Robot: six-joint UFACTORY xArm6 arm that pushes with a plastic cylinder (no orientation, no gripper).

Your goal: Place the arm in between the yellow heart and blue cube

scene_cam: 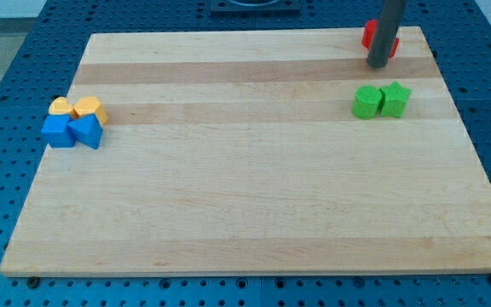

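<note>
My tip (378,64) rests on the desk (254,196) near its top right corner, at the lower end of the dark rod that comes down from the view's top edge. I carry no hand, only this rod, so nothing about me clenches or releases and nothing is being grasped.

Right behind the rod sits a red block (369,34). The rod covers most of it, so I cannot make out its shape, and I cannot tell whether my tip touches it or only stands just in front of it.

Below my tip and near it lie two green blocks side by side, touching each other: a rounded green block (366,102) on the view's left and a green star (395,99) on the view's right. My tip is clear of both.

The blocks I am concerned with are well apart from me, across the desk by its left edge. There four blocks form a tight cluster. The yellow heart (60,107) is at the cluster's top left, with a second yellow block (89,108) just beside it on the right. The blue cube (57,131) lies directly below the heart, touching it, and a blue triangular block (86,131) presses against the cube's right side.
</note>
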